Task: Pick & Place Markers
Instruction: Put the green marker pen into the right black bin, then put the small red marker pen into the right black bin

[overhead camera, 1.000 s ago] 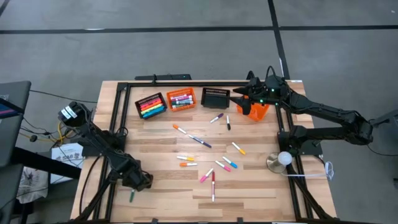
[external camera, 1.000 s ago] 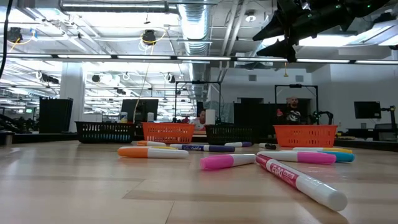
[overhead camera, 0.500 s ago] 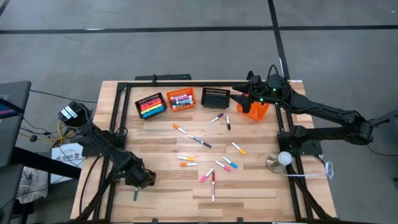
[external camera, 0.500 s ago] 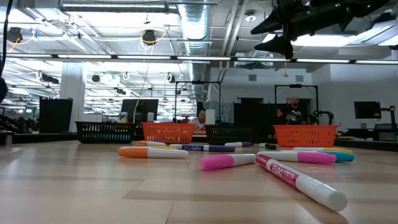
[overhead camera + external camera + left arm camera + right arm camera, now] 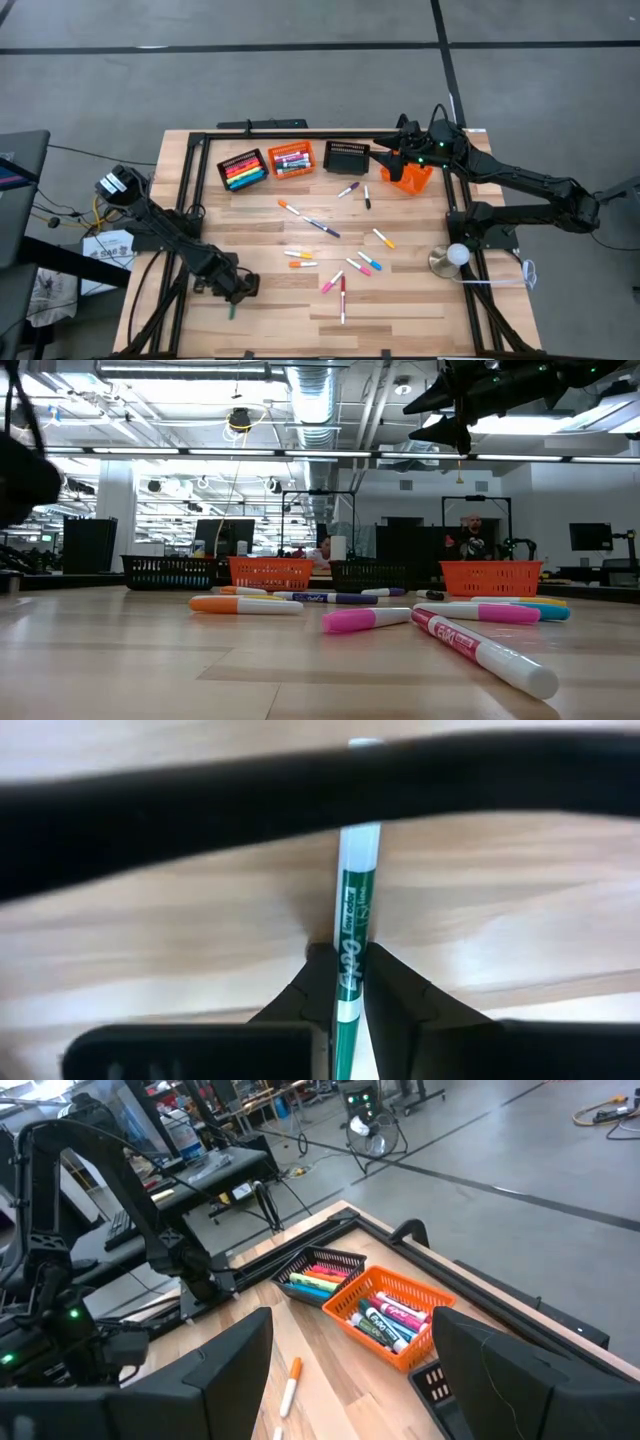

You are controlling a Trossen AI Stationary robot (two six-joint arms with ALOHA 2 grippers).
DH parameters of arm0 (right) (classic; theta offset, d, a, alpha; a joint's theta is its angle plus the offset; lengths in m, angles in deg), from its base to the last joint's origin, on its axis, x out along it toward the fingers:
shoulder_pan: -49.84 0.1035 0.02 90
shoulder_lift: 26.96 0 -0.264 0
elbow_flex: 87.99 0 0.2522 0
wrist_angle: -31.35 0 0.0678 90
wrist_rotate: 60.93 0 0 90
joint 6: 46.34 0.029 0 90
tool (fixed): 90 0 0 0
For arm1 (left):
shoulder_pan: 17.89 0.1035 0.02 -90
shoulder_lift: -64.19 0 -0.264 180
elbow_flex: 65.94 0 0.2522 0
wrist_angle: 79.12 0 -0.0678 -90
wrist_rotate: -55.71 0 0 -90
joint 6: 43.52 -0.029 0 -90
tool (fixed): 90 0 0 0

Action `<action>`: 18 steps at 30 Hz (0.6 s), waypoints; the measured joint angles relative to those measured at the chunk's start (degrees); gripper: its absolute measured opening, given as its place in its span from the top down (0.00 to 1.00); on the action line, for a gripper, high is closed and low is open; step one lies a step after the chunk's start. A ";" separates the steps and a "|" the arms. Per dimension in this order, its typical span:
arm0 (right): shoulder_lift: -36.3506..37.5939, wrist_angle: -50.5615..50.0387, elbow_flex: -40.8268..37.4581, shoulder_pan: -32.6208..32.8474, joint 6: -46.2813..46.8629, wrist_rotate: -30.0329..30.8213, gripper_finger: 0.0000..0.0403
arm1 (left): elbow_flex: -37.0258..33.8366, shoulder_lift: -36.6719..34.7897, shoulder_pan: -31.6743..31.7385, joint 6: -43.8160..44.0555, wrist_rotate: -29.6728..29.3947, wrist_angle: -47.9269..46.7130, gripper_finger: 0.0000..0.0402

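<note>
My left gripper point(image 5: 236, 291) is low over the table's near left part, shut on a green marker point(image 5: 351, 935) with a white end; the high view shows that marker point(image 5: 232, 310) sticking out toward the near edge. Several other markers point(image 5: 330, 262) lie loose on the wood in the middle. More markers fill a black basket point(image 5: 242, 168) and an orange basket point(image 5: 290, 158) at the far side. My right gripper point(image 5: 350, 1380) hangs open high beside another orange basket point(image 5: 414, 176) at the far right, with nothing between its fingers. My left gripper pinches the marker's green barrel at its printed label point(image 5: 350, 958) between the two fingers point(image 5: 395, 988). They come steeply from above and lie across the marker. The marker runs out beyond them roughly level, close over the wood; I cannot tell whether it touches the table.
An empty-looking black basket point(image 5: 346, 155) stands between the two orange ones. A round metal base with a white ball point(image 5: 452, 258) sits at the right edge. Black frame rails point(image 5: 190, 190) run along the table's sides and far edge. A dark bar point(image 5: 300, 790) crosses the left wrist view.
My left gripper has gone toward the table's right edge, staying shut, and has carried the green marker along with it. The right arm has kept still.
</note>
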 joint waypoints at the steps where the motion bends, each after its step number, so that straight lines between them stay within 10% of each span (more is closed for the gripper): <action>1: 0.01 0.00 0.00 0.00 0.00 0.00 0.34 | 0.36 0.02 0.27 -0.38 -1.09 -0.03 0.93; 18: 0.02 -0.02 0.00 0.00 0.00 -0.02 0.34 | 1.82 -0.11 12.22 -20.00 -14.07 12.30 1.00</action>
